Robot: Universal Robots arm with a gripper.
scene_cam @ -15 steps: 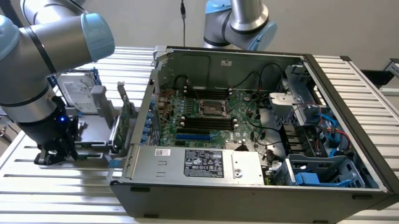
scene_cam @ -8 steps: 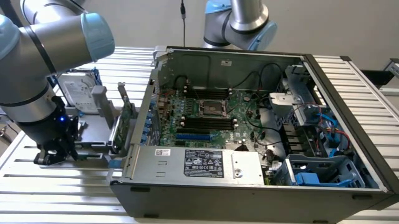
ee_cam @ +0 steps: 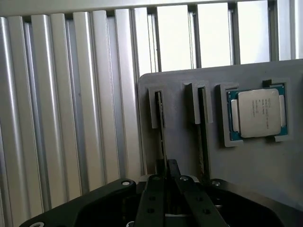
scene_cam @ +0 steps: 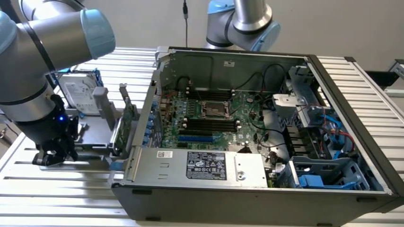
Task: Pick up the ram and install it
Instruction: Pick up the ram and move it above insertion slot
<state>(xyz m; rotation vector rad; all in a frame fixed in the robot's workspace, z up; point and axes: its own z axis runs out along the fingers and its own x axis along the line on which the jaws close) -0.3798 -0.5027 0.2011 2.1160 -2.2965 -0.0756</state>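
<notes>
Grey holder (ee_cam: 255,165) has the ram (ee_cam: 161,124) on edge in 1 slot; your pincer (ee_cam: 166,177) pinches its end. Pick-up step, not yet lifted; judged, a lift needs a straight pull along the slot.

An open computer case (scene_cam: 208,201) sits on a slatted metal table (scene_cam: 57,191). Inside it, a green motherboard (scene_cam: 243,106) lies exposed behind a grey power supply (scene_cam: 196,165) with a black label. Just beside the case, on the exterior view's left, a hard drive (scene_cam: 79,92) and a green expansion card (scene_cam: 129,116) stand upright. A grey holder (ee_cam: 265,165) carries a square processor chip (ee_cam: 258,113) in a recess.
</notes>
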